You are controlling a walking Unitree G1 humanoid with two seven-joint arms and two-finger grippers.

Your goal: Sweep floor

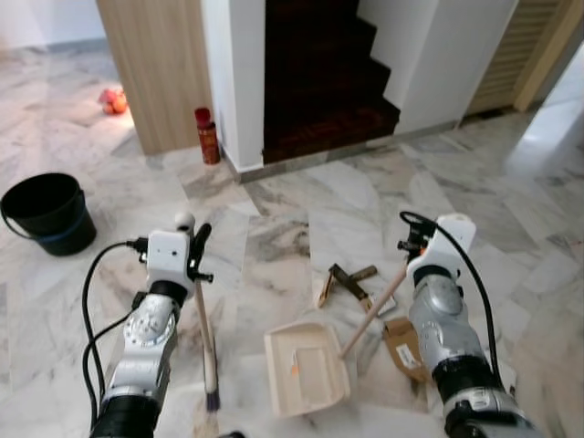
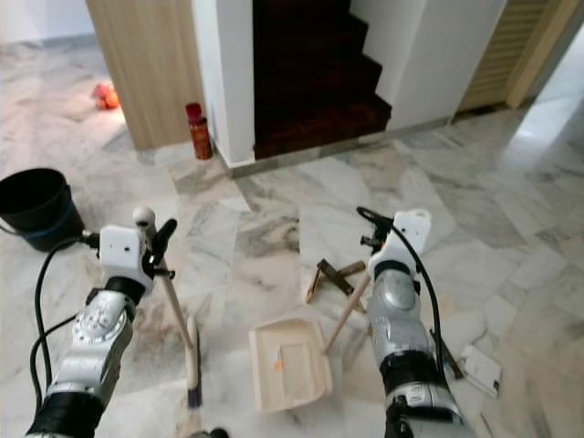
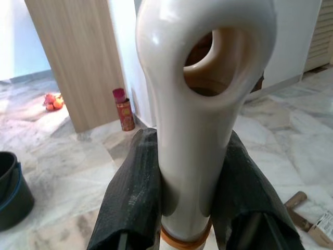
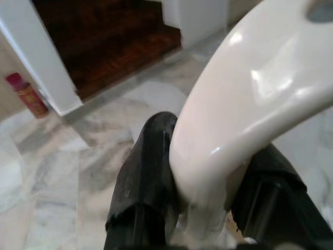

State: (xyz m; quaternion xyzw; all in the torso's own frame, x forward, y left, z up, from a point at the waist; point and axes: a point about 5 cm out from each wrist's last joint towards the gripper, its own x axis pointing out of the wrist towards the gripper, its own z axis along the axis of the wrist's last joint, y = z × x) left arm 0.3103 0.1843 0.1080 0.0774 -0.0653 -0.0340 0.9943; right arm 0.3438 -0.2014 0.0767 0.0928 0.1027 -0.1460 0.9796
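the left hand (image 3: 184, 208) is clamped around the cream handle of the broom (image 1: 206, 338), whose bristle head rests on the marble floor (image 1: 301, 210) below it. the right hand (image 4: 203, 208) grips the dustpan handle (image 1: 374, 310); the cream dustpan (image 1: 306, 370) sits on the floor below and left of it, near cardboard scraps (image 1: 351, 283).

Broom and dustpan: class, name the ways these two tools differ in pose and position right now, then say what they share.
The broom stands near upright, bristles on the floor; the dustpan lies flat with its handle slanting up. The broom is clamped by the left end effector, the dustpan handle by the right end effector. The broom is slim, the dustpan a wide tray. Both have cream plastic handle tops and wooden shafts.
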